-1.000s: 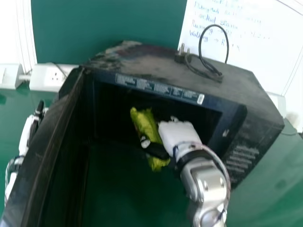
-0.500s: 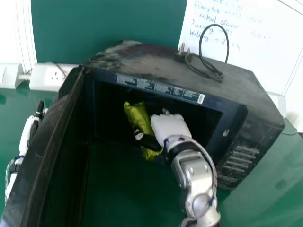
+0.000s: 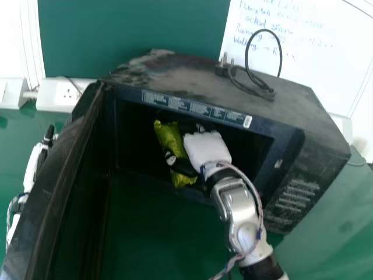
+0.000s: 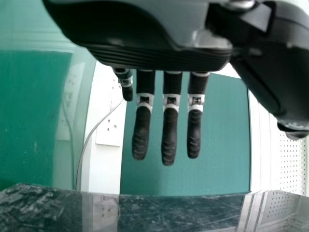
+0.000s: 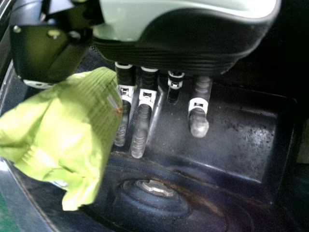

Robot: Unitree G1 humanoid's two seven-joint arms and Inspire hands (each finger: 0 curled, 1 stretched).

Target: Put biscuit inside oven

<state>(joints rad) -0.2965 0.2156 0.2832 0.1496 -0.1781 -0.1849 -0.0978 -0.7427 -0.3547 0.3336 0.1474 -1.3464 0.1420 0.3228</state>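
The biscuit packet (image 3: 169, 138), yellow-green, shiny and crumpled, slants at the oven's mouth, mid-frame; the oven (image 3: 322, 153) itself, black and dusty on top, gapes open across the middle, set askew.

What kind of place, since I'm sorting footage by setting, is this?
Probably a lab or workroom rather than a kitchen: a whiteboard with handwritten notes, a power socket, and a scuffed oven with its plug lying on top.
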